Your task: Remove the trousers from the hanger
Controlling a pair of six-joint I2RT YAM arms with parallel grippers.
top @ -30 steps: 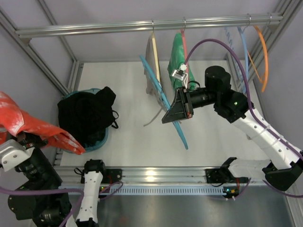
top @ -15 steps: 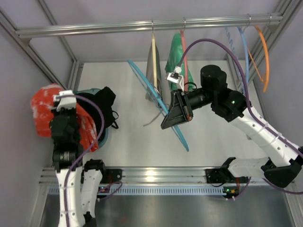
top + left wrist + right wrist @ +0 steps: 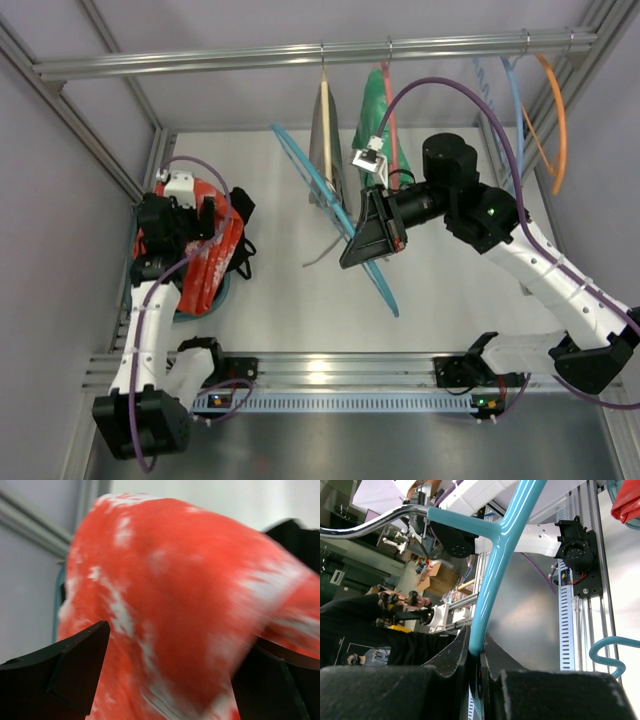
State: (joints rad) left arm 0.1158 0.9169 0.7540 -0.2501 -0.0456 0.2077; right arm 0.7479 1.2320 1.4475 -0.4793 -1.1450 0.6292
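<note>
- Since half a second ago, the left arm has swung inward and the trousers (image 3: 200,255) have come down with it; they are now over the teal basket (image 3: 222,288) on the left side of the table, no longer high beside the wall.
- Nearest to me, the left gripper (image 3: 170,680) has its fingers wide apart with the red-orange cloth bulging between them. I read it as open, not pinching. The wrist picture is blurred, so the cloth is perhaps moving.
- The trousers are inside the near rim of the basket and touch the black garment (image 3: 235,205) that already lies inside.
- In the middle, the right gripper (image 3: 476,667) is closed on the light-blue hanger (image 3: 305,170). This hanger is bare, off the rail and tilted across the open table.
- My judgement: the removal itself is done, and the step in hand is dropping the trousers. The next move calls for lifting the left arm straight up, so that no cloth is dragged out over the rim.
- For room, the left arm is close to the frame post and the side wall, so moving inward is safer. The white table between the two arms gives free room.
- Farther back, the upper end of the hanger is just beside the grey garment (image 3: 325,150), with the green garment (image 3: 375,110) near it on the rail (image 3: 200,58).
</note>
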